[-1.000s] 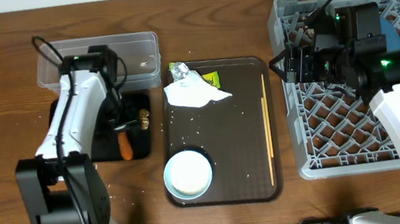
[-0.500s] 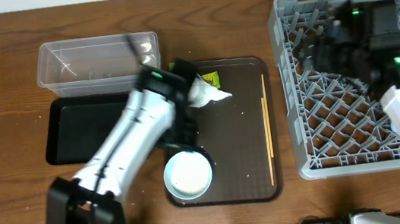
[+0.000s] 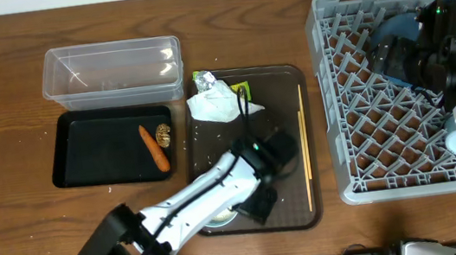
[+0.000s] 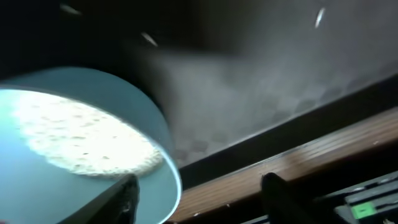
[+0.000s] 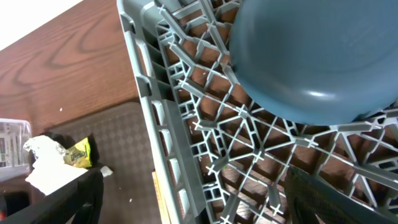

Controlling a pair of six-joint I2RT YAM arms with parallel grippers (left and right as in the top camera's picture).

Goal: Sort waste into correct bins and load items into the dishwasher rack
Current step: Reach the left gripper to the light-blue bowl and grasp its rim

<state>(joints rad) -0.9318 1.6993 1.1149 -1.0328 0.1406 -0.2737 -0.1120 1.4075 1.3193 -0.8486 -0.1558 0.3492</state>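
Left tool [image 3: 257, 204] reached one bowl [image 4: 81, 143]; one carrot [image 3: 154, 148], seemingly one lump [image 3: 164, 135].

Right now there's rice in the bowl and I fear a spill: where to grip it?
Probably pinch the rim of the bowl from straight above, one finger inside, one outside: it stands upright on the tray, open-topped, with rice loose inside.

Carrot [image 3: 154, 148] and brown lump [image 3: 164, 135] lie in black tray [image 3: 96, 152]. Blue dish [image 5: 317, 56] rests in grey rack [image 3: 377, 135]. Pale blue bowl [image 4: 155, 183], upright, holds rice [image 4: 81, 134].
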